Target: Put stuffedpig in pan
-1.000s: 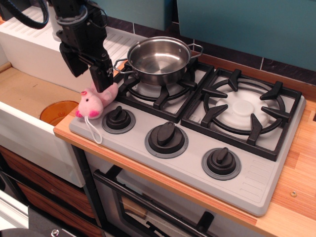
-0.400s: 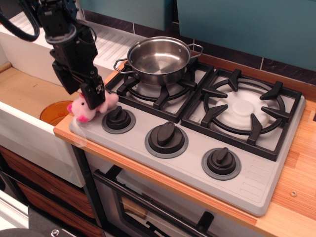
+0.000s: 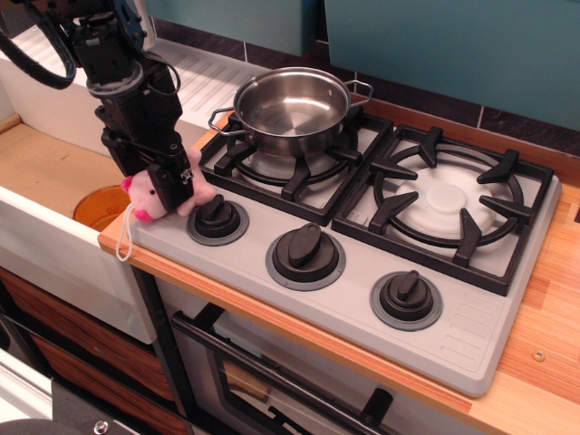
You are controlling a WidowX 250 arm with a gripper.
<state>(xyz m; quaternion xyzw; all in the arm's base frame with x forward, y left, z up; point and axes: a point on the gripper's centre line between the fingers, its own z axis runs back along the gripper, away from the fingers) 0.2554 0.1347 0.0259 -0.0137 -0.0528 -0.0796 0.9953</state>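
At the far left, a white sink basin (image 3: 54, 245) drops below the wooden table (image 3: 535, 362), with an orange bowl on its floor. The table's left edge runs just under the stuffedpig (image 3: 154, 192), whose white string loop (image 3: 125, 237) hangs over that edge into open air. The black end effector (image 3: 168, 186) comes down from 11 o'clock and pinches the stuffedpig, one finger (image 3: 174, 184) pressed across its body; the snout pokes out toward 9 o'clock. The pig sits at the grey stovetop's (image 3: 453, 326) left corner, beside the leftmost knob (image 3: 217, 217). The pan (image 3: 292, 111) stands empty on the left burner grate (image 3: 290, 172), at about 2 o'clock from the pig, apart from it. Open room lies above the pan. Further right, the second burner grate (image 3: 449, 204) is bare, with two more knobs (image 3: 306, 254) along the front.
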